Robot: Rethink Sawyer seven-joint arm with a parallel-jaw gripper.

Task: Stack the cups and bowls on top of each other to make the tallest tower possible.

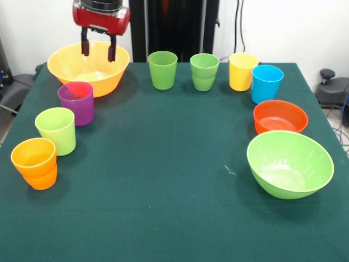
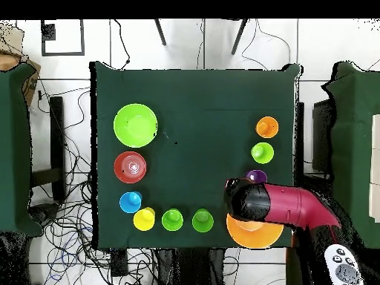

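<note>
The large orange bowl (image 1: 89, 66) sits glossy and upright at a table (image 1: 163, 207) corner. The gripper (image 1: 98, 53) hangs above its rim, fingers (image 1: 85, 46) pointing down, parted and empty. The purple cup (image 1: 76, 102) stands just beside the bowl; lime (image 1: 56, 130) and orange (image 1: 35, 162) cups follow, unstacked.

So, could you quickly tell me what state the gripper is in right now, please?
Gripper: open and holding nothing, fingers hanging apart above the large orange bowl.
</note>
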